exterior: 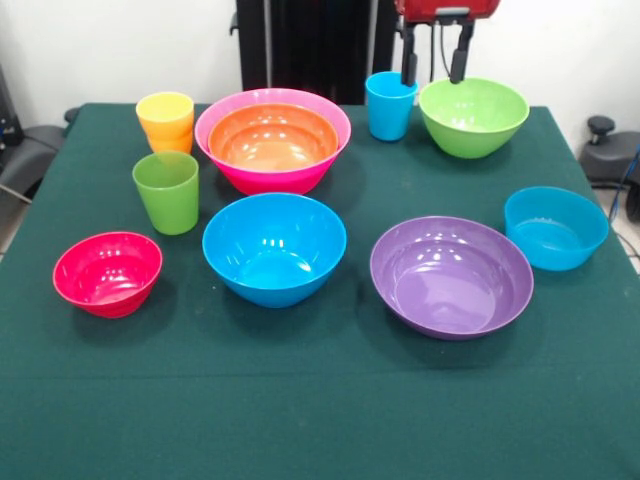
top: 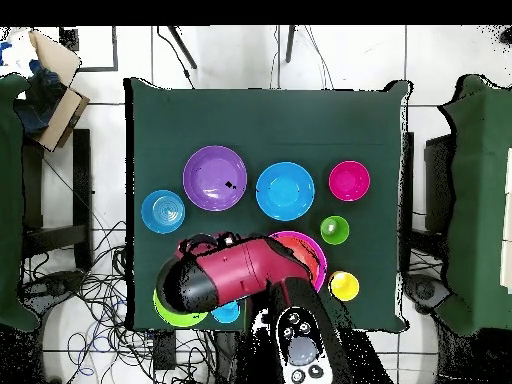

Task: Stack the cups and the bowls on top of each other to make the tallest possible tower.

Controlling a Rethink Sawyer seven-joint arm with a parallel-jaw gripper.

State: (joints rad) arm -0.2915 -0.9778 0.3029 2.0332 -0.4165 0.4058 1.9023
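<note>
Gripper hanging open between blue cup and light green bowl — nothing held.

Front view: the gripper (exterior: 436,62) is reaching down from above, fingers spread and empty, between the blue cup (exterior: 390,105) and the light green bowl (exterior: 473,116); the orange bowl (exterior: 272,137) is sitting nested in the pink bowl (exterior: 273,140). Overhead view: the red arm (top: 235,275) is stretching across the table — covering much of the pink bowl (top: 312,250) and the light green bowl (top: 170,312).
</note>
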